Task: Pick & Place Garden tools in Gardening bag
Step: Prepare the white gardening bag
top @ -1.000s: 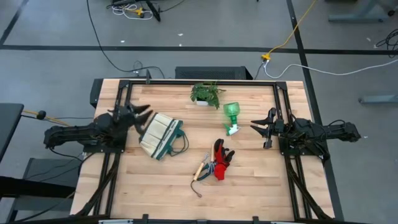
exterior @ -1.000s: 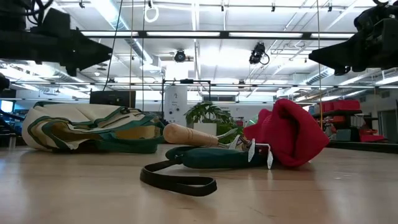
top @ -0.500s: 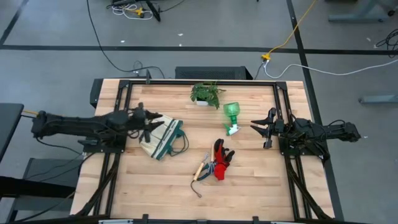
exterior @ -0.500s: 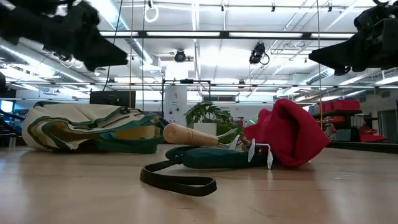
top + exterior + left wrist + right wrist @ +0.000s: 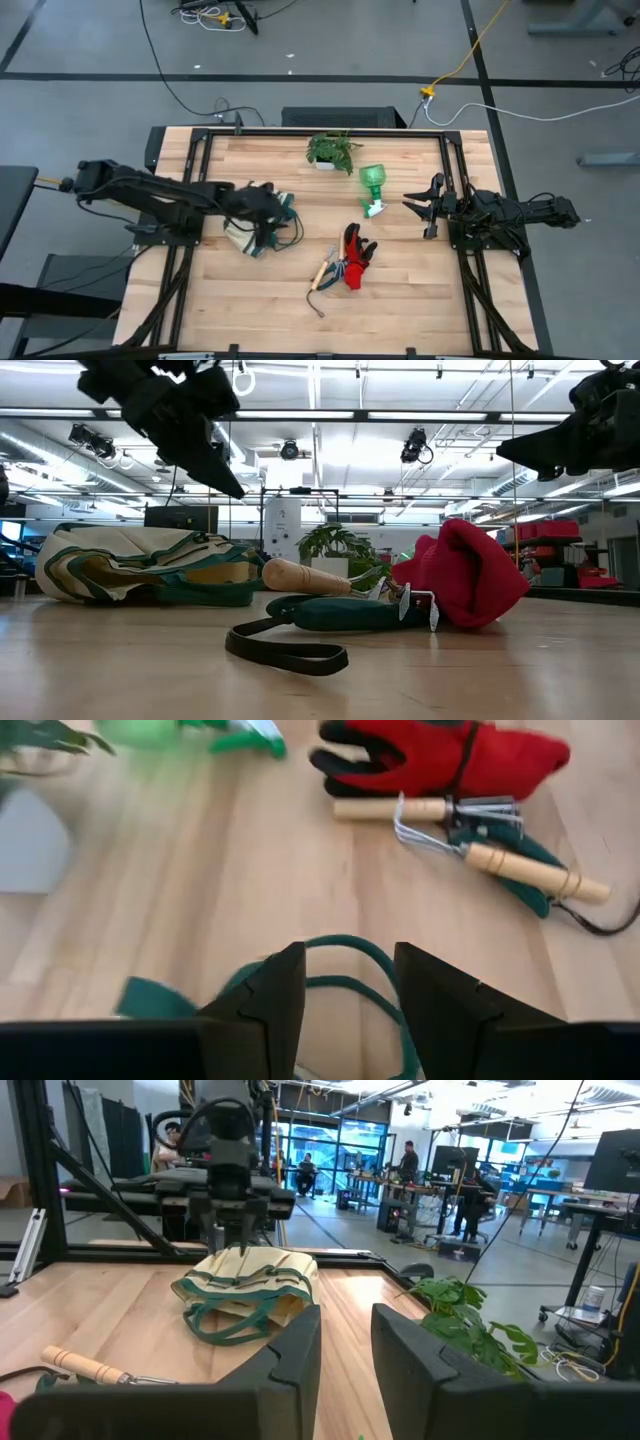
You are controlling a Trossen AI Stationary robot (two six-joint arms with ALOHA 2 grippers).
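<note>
The cream gardening bag (image 5: pixel 250 228) with green trim lies on its side at the table's left, its loop handles (image 5: pixel 345 965) spread on the wood. My left gripper (image 5: pixel 272 210) hovers open above it (image 5: pixel 235 490), slanting down, touching nothing. The red-and-black gloves (image 5: pixel 358 258) lie at mid-table on the wooden-handled hand rake (image 5: pixel 326 270). The green spray bottle (image 5: pixel 372 186) lies farther back. My right gripper (image 5: pixel 420 205) waits open at the right, level and above the table.
A leafy plant in a white pot (image 5: pixel 330 150) stands at the far middle. A dark strap loop (image 5: pixel 290 650) trails from the tools toward the near edge. Bare wood lies near the front and between bag and gloves. People show in the room beyond (image 5: pixel 408 1160).
My left gripper has swung out from the table's left edge toward the middle. It has tipped from level to slanting down and now stands over the bag. The bag and tools have not moved.
</note>
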